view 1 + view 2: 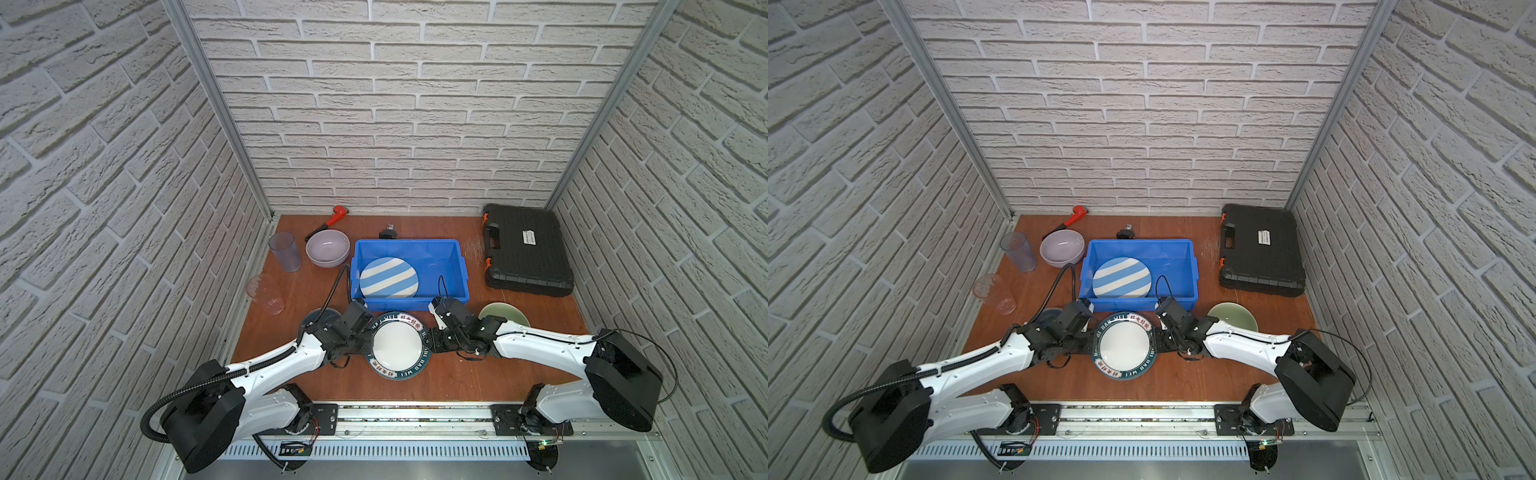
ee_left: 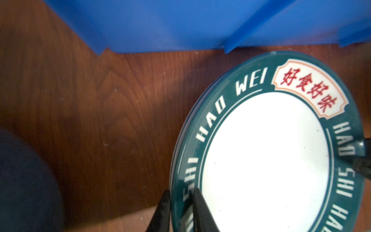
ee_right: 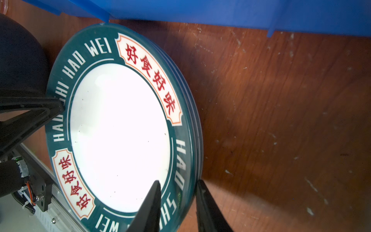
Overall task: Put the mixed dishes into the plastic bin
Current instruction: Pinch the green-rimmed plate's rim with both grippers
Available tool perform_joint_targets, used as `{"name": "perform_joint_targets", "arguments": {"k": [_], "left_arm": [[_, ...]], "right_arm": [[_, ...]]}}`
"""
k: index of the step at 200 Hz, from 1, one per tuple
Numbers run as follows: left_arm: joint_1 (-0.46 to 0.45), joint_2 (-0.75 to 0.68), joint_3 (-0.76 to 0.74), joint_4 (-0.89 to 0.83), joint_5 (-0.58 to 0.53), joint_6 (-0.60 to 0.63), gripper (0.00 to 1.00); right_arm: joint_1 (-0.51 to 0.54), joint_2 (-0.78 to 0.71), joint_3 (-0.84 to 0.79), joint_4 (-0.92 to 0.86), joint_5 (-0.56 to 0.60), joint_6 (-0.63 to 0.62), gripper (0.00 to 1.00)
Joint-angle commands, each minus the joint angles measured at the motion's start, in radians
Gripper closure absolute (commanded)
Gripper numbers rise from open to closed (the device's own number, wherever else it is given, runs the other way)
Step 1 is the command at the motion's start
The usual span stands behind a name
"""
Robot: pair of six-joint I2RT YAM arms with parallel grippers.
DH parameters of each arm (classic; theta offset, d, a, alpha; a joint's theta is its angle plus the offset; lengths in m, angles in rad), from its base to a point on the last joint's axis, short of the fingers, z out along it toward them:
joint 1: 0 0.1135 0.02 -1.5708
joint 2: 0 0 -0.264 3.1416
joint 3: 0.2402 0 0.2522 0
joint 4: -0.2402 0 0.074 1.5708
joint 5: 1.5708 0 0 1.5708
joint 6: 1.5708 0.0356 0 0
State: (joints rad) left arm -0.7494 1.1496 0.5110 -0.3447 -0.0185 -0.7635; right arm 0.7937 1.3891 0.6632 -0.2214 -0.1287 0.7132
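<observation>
Jaws of both arms meet at opposite edges of the teal-rimmed lettered round plate, which in both top views sits on the reddish-brown wooden surface just in front of the bright blue rectangular plastic bin. The left gripper is at the plate's left edge and the right gripper at its right edge, though from above the wrists hide the tips. A blue-and-white striped plate already lies in the bin. A lilac bowl, a tall clear tumbler, a pinkish clear tumbler and a pale green bowl stand outside it. A dark bowl is mostly covered by the left arm.

In the left wrist view the left gripper has its jaws clamped on the teal rim, one on top and one outside the edge.

In the right wrist view the right gripper has its jaws astride the rim, one over the plate's face and one against the outer edge. I cannot tell whether they pinch.

The step looks like a two-armed pick of this plate. Next the right side needs a firm pinch, then both arms should rise together, keep the plate level and clear the bin's flared rim. Whether the plate is off the surface is hard to make out
</observation>
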Motion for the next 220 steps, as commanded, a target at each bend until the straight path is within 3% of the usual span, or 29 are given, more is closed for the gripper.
{"name": "perform_joint_targets", "arguments": {"k": [1,165,220], "left_arm": [[-0.007,0.013,-0.023,0.011,0.005,0.000,0.79],[-0.007,-0.056,-0.023,-0.016,0.038,-0.010,0.77],[-0.002,-0.046,-0.046,0.013,0.054,-0.014,0.77]], "right_arm": [[0.007,-0.034,-0.001,0.080,-0.053,0.016,0.68],[0.006,-0.050,-0.020,0.096,-0.084,0.046,0.72],[0.001,-0.034,-0.056,0.232,-0.156,0.094,0.72]]}}
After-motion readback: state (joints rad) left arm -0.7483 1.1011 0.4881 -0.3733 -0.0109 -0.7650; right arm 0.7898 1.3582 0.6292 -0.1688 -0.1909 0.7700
